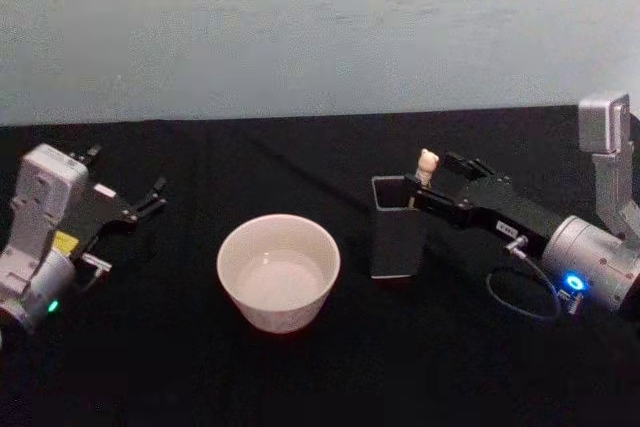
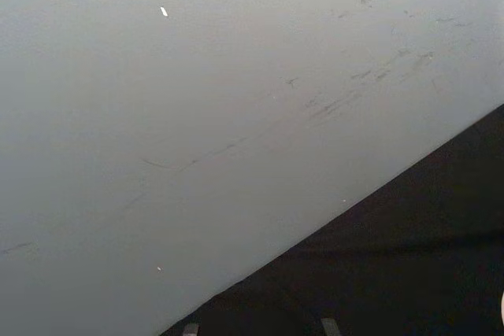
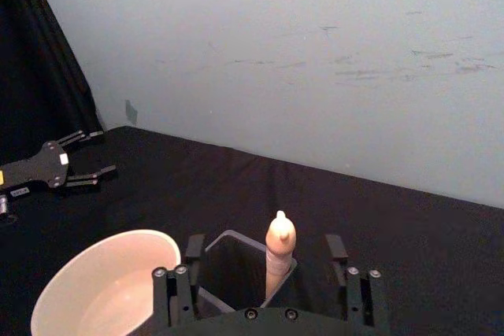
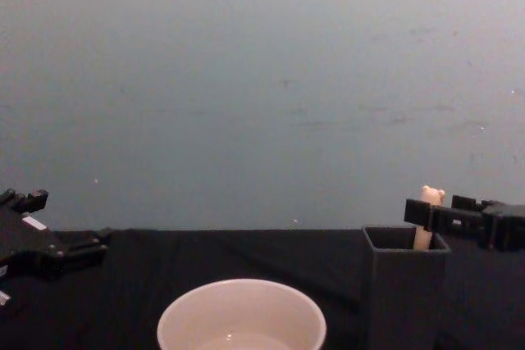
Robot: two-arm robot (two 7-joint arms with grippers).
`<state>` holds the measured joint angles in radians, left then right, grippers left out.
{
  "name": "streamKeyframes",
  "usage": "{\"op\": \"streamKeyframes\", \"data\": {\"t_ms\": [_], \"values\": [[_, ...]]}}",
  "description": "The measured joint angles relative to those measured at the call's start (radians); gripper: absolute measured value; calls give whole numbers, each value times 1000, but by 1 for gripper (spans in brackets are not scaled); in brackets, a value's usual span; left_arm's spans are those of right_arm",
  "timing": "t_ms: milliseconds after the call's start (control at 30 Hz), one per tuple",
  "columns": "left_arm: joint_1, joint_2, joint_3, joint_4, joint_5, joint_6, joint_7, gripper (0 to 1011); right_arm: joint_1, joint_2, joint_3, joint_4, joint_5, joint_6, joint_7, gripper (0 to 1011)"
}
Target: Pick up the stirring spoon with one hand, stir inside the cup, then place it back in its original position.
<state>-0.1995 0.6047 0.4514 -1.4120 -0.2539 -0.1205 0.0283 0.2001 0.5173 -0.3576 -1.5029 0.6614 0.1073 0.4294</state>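
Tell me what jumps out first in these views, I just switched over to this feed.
The right gripper sits at the dark grey holder with its fingers open on either side of the stirring spoon, whose bear head pokes above the holder's rim. The cream cup stands to the holder's left, near the middle of the black table. The left gripper hangs open at the far left, away from both.
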Motion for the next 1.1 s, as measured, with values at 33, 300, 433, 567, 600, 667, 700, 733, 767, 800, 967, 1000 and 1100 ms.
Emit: {"op": "streamKeyframes", "data": {"t_ms": [33, 300, 433, 567, 600, 667, 700, 733, 767, 800, 967, 1000, 1100], "values": [[0, 0, 0, 0, 0, 0, 0, 1001, 0, 0, 0, 0, 0, 0, 0, 937], [0, 0, 0, 0, 0, 0, 0, 1001, 0, 1, 0, -9, -17, -8, -11, 1002], [0, 0, 0, 0, 0, 0, 0, 1001, -9, -8, 5, -34, -76, -49, -66, 1002], [0, 0, 0, 0, 0, 0, 0, 1001, -24, -39, 17, -68, -197, -115, -201, 1003], [0, 0, 0, 0, 0, 0, 0, 1001, -26, -44, 18, -72, -213, -121, -220, 1003], [0, 0, 0, 0, 0, 0, 0, 1001, -35, -63, 28, -81, -281, -152, -304, 1003], [0, 0, 0, 0, 0, 0, 0, 1001, -39, -70, 32, -82, -298, -160, -327, 1003], [0, 0, 0, 0, 0, 0, 0, 1001, -42, -77, 37, -83, -315, -168, -351, 1003], [0, 0, 0, 0, 0, 0, 0, 1001, -45, -83, 43, -83, -330, -174, -373, 1003], [0, 0, 0, 0, 0, 0, 0, 1001, -51, -94, 53, -83, -355, -178, -411, 1003], [0, 0, 0, 0, 0, 0, 0, 1001, -65, -112, 66, -62, -430, -148, -500, 1003], [0, 0, 0, 0, 0, 0, 0, 1001, -65, -112, 66, -62, -430, -148, -500, 1003], [0, 0, 0, 0, 0, 0, 0, 1001, -75, -117, 66, -41, -454, -119, -515, 1003]]}}
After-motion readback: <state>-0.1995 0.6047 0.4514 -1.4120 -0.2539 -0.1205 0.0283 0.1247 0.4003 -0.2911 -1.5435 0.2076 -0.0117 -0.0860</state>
